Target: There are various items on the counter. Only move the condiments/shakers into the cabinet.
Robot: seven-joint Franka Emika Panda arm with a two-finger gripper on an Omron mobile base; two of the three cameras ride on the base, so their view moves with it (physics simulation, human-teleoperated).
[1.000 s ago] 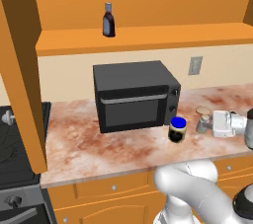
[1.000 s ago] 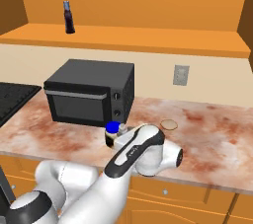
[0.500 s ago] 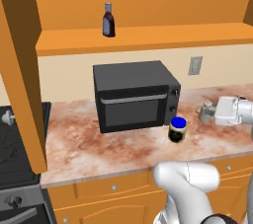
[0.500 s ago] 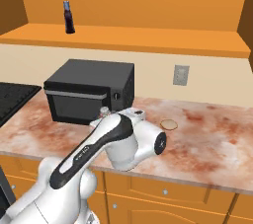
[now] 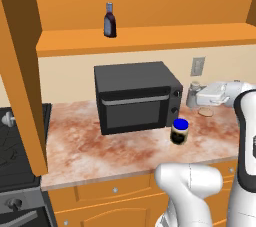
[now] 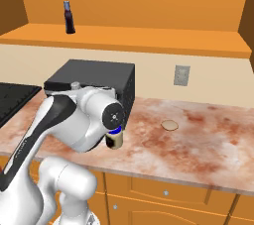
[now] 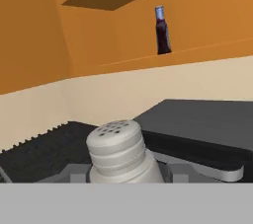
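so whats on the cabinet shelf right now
Just the dark bottle, upright on the shelf. The far ends are cut off or hidden by the door panel.

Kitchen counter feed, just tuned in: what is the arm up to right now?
The tool is shut on the grey shaker, held up off the counter beside the microwave. The dark bottle already stands on the cabinet shelf. The blue-lidded jar and the tan disc are on the counter.

Counter [image 5: 100, 148]: microwave [image 5: 135, 96], jar [image 5: 179, 131], disc [image 5: 205, 112]; shelf [image 5: 150, 38]: bottle [image 5: 110, 20]
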